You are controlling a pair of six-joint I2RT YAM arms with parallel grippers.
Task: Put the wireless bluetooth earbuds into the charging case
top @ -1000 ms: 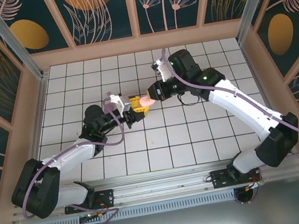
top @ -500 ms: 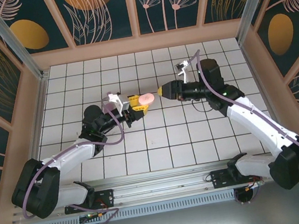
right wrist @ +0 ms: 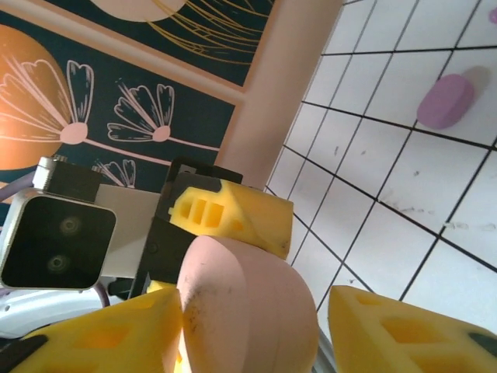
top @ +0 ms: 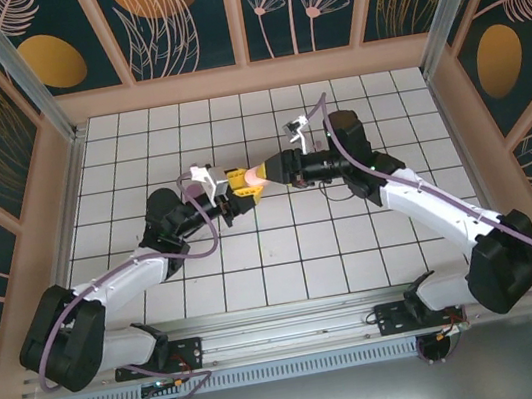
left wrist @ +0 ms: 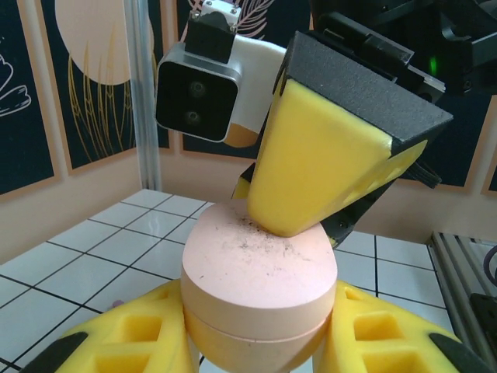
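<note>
We find the middle of the surface (top: 184, 131) blocked. The left claw (top: 246, 184) clamps the pink case (top: 258, 172) above the tiles. The right claw (top: 277, 169) straddles that case from the opposite side, with one pad touching it and the other just clear. Both arms slant across the near rows. The far rows lie open up to the back wall (top: 247, 79). A purple case (right wrist: 445, 101) lies flat on a tile, well apart from the claws.

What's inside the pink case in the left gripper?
Nothing inside shows: the pink case, clamped in the left gripper, is closed, its lid covering any contents. A right gripper finger rests against that lid.
</note>
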